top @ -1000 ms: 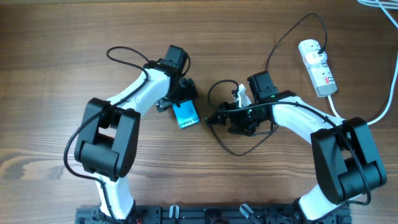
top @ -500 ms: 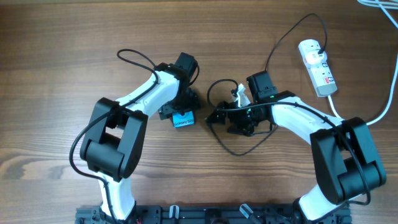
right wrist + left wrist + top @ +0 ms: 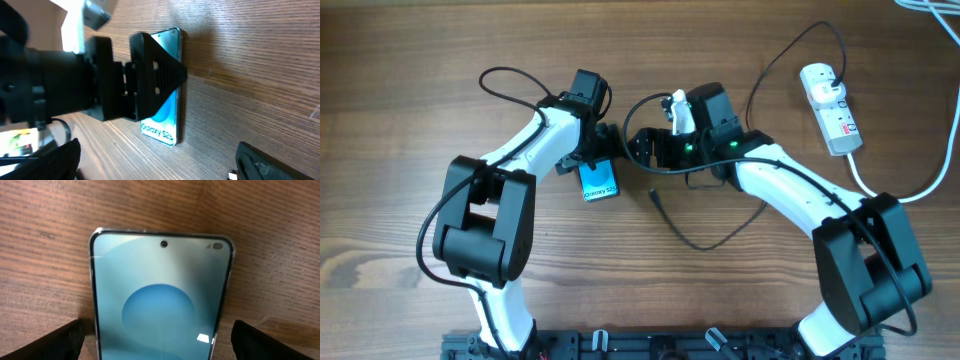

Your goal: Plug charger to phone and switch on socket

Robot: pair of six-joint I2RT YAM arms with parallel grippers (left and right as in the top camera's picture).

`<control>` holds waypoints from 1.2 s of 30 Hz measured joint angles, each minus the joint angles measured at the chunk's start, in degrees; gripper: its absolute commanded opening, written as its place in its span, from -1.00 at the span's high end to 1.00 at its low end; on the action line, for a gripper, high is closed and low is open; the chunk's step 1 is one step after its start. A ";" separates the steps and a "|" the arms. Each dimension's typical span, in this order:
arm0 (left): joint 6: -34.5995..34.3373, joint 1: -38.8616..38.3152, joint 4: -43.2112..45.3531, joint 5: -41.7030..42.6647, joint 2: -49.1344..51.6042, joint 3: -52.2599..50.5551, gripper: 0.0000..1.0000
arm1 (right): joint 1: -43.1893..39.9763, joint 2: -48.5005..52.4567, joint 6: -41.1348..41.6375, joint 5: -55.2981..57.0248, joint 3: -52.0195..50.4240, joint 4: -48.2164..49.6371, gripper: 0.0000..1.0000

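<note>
Left end effector (image 3: 603, 160) apart, phone (image 3: 599, 183) lying between; right end effector (image 3: 642, 148) spread wide, empty; charger (image 3: 654, 197) apart from phone.

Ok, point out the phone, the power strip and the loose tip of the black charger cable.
phone (image 3: 600, 186): overhead view, on its blue face.
power strip (image 3: 834, 112): overhead view, on its white body.
charger tip (image 3: 654, 196): overhead view, on the cable's free dark end.

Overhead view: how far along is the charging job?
Done: nothing yet. In hand: the left gripper straddles the phone, jaws wide; the right gripper hovers open and empty beside it. Left: the charger tip lies loose, not in the phone; the socket sits far right, no gripper near.
</note>
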 measured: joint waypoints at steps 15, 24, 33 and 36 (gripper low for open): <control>-0.55 -0.02 -0.74 -0.61 0.07 0.15 -0.97 | 4.87 4.50 -0.28 11.21 0.00 0.04 -1.00; -1.20 -0.11 1.53 -0.28 0.09 0.11 -0.75 | 4.87 4.50 -0.31 12.28 0.00 0.02 -1.00; -2.23 0.15 0.37 -2.49 0.26 0.17 -0.43 | 4.87 4.50 -3.56 5.88 0.00 -0.37 -1.00; -2.21 0.15 -0.22 -2.45 0.33 0.37 -0.44 | 4.87 4.50 -3.98 4.04 0.00 -0.37 -1.00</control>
